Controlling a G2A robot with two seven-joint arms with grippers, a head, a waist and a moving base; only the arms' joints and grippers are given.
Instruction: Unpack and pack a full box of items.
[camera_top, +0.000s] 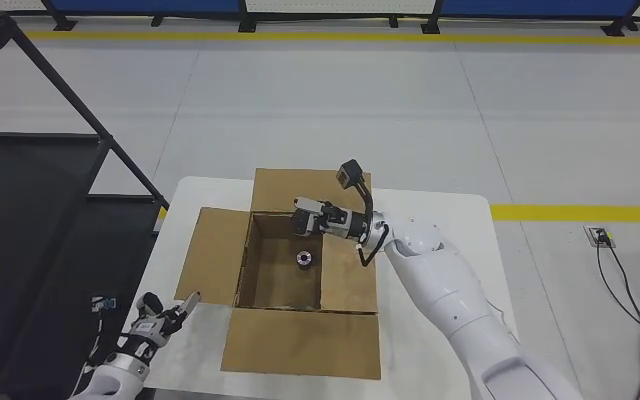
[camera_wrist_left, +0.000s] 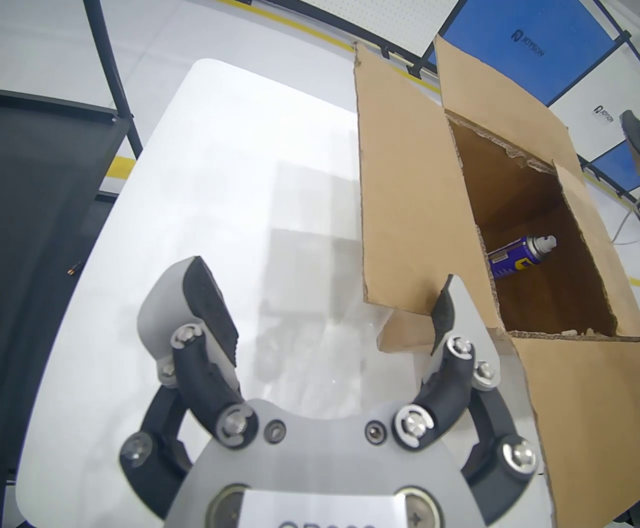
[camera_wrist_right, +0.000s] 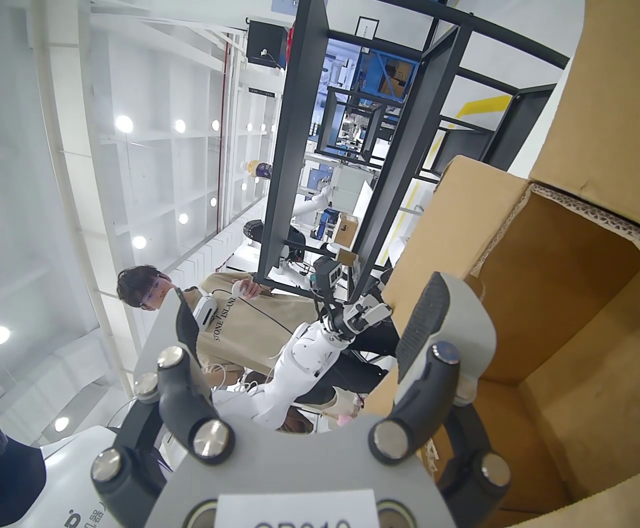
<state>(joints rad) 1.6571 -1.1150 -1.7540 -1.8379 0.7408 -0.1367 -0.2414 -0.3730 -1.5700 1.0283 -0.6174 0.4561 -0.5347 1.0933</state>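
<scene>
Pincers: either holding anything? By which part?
Nothing held: left pincer open over the table, right pincer open at the box; spray can sits inside, ungripped.

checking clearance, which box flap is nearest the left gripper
The flap toward the black rack; the open left gripper sits by its corner, the others lie farther.

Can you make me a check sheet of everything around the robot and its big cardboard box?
Surface: white table, with the box standing on it.
Job's things: cardboard box, flaps open; one blue spray can inside it.
Clutter: nothing seen.
Pincers: left pincer open, over the table beside a box flap; right pincer open, at the top of the box near its far wall.
Cables: black cable on the right arm; floor socket with a cable trailing from it.
Surroundings: grey floor with a yellow line; black frame beside the table.
</scene>
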